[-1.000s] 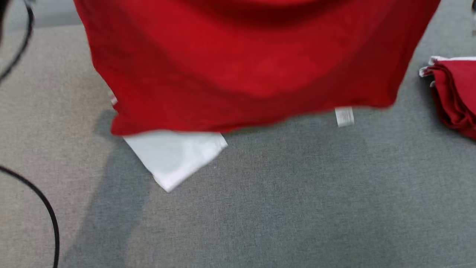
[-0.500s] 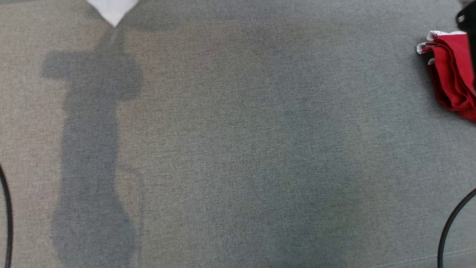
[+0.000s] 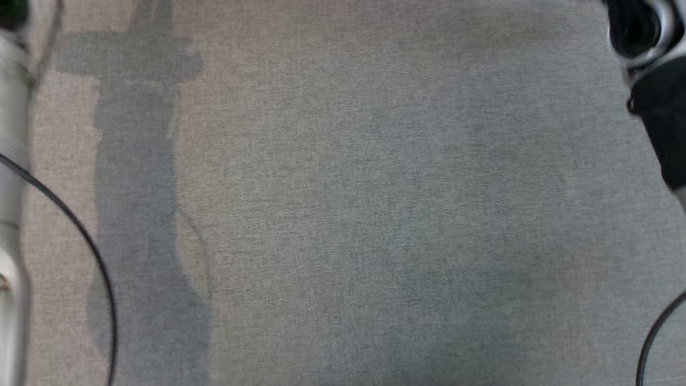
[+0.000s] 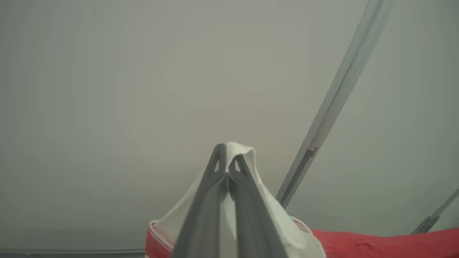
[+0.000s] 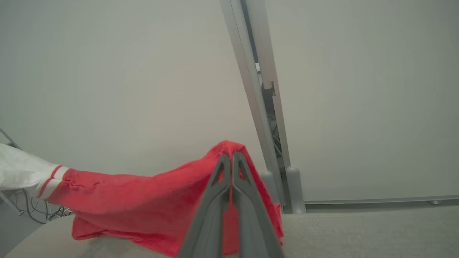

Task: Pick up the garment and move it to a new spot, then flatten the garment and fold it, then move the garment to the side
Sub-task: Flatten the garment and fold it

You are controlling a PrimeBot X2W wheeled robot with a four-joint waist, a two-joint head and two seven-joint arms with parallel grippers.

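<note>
The grey fabric-covered table (image 3: 375, 214) is spreading across the head view, carrying soft shadows. Behind it, in the right wrist view, a pale wall (image 5: 107, 71) is rising, with a grey metal post (image 5: 251, 93) standing against it. The red garment (image 5: 143, 200) is hanging stretched between the two grippers, above the table. Its lower edge is sagging close to the surface, though I cannot tell whether it is touching. The right gripper (image 5: 229, 156) is pinching a red corner, its jaws pressing together on the cloth. The left gripper (image 4: 226, 150) is gripping the garment's white part (image 4: 276, 215), jaws closing on it with fabric draping over the tips. A pale forearm (image 3: 10, 161) is showing at the head view's left edge, and a thin black cable (image 3: 91, 246) is curving beside it.
</note>
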